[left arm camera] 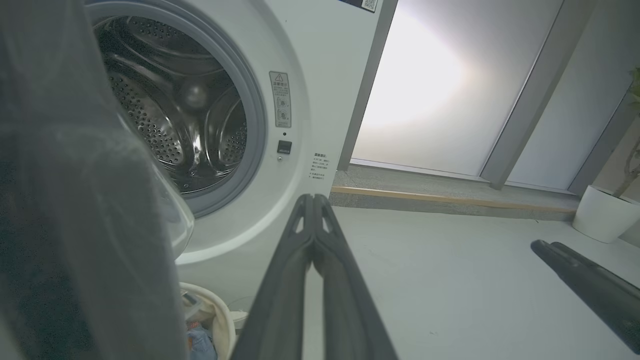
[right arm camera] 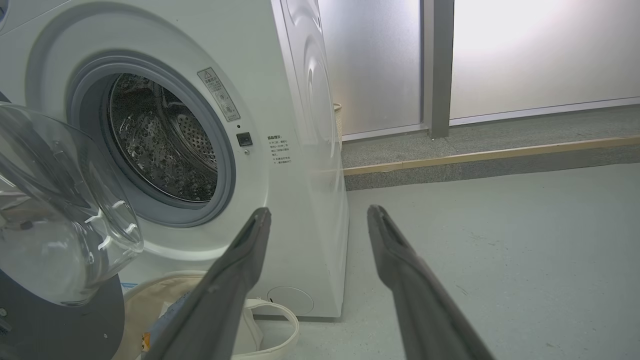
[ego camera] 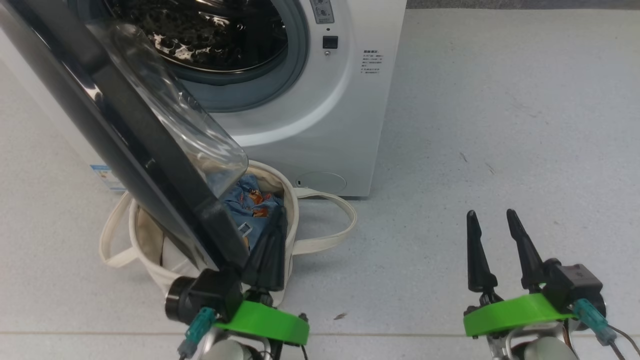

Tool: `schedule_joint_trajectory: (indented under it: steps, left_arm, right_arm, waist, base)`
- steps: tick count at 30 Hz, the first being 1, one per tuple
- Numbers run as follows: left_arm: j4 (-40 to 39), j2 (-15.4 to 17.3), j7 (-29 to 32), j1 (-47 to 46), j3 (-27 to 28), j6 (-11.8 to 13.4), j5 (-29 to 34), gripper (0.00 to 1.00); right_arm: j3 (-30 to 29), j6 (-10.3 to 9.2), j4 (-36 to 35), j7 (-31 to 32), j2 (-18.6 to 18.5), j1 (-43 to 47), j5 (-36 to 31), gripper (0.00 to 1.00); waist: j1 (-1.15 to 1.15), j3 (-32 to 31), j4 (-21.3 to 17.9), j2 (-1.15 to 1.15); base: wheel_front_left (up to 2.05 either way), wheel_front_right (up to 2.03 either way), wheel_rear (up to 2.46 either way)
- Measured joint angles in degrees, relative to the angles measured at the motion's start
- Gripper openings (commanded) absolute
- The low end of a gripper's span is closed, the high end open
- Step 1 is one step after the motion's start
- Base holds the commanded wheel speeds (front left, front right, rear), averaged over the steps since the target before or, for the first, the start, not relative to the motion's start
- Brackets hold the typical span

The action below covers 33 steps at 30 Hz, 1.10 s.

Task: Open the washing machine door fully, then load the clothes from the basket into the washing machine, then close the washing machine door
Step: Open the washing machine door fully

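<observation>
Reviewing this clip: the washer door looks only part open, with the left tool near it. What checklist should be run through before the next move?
1. Door fully open: not ok; it stands part open, leaning over the basket.
2. Drum free of laundry: ok, as far as it shows.
3. Clothes in the basket: ok; partly hidden behind the door.
4. Left tool free: ok; shut, holding nothing, beside the door's lower edge.
5. Left tool touching the door: cannot tell.
6. Right tool free: ok; open, empty, over the floor.
</observation>
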Motion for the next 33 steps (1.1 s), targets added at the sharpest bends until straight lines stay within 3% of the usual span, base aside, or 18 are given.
schedule_joint_trajectory:
  steps: [7,20,33]
  left_arm:
    - [5.2,0.0,0.0,-0.3,3.1,2.5,1.0,0.00]
    - [4.9,-0.9,0.0,3.4,6.7,2.8,1.8,0.00]
    - [2.7,-0.5,0.0,5.9,12.1,3.9,1.7,0.00]
  right_arm:
    - [0.9,0.00,0.6,0.0,0.0,0.0,0.3,1.00]
    - [1.7,0.00,1.1,0.0,0.0,0.2,0.2,1.00]
    - [3.3,0.00,1.6,0.0,0.0,0.4,-1.3,1.00]
  waist:
    - [-0.01,-0.3,-0.1,0.00]
    - [-0.01,-0.9,4.9,0.00]
    - [0.00,-0.2,15.4,0.00]
  base:
    - [0.00,0.00,0.00]
    - [0.00,0.00,0.00]
    - [0.00,0.00,0.00]
